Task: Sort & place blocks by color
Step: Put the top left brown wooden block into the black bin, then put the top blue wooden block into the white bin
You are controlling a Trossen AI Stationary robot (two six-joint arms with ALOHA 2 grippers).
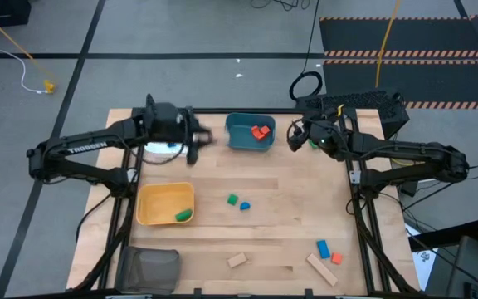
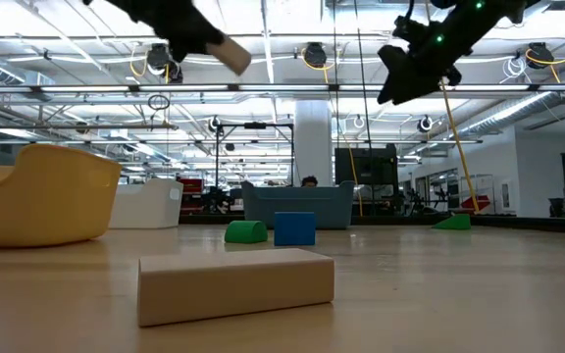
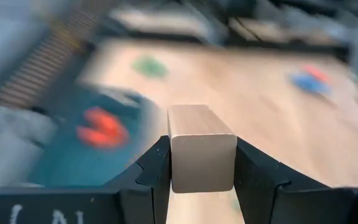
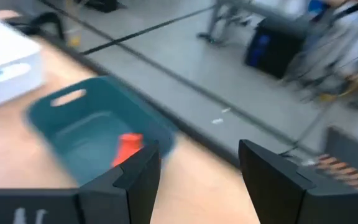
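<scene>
My left gripper (image 1: 196, 139) is high above the table's far left part and is shut on a plain tan block (image 3: 201, 146), which also shows in the low view (image 2: 229, 54). A teal tray (image 1: 250, 133) at the far middle holds red blocks (image 1: 261, 131). My right gripper (image 4: 197, 174) is open and empty, raised just right of the teal tray (image 4: 98, 124). A green block (image 1: 232, 199) and a blue block (image 1: 244, 206) rest on the table's middle. A yellow tray (image 1: 164, 203) holds a green block (image 1: 183, 215). My left gripper pinches the tan block by two opposite sides (image 3: 174, 168) between its two fingers (image 3: 157, 174). The block's free end sticks out past the fingertips. The fingers point toward the table's right, slanting a little down. The block is lifted clear, high above the table.
A white container (image 1: 163, 149) stands below my left gripper. A dark mesh container (image 1: 149, 270) is at the near left corner. A tan block (image 1: 237, 260), a blue block (image 1: 323, 248), an orange block (image 1: 336, 259) and a long tan block (image 1: 322, 270) lie near the front edge.
</scene>
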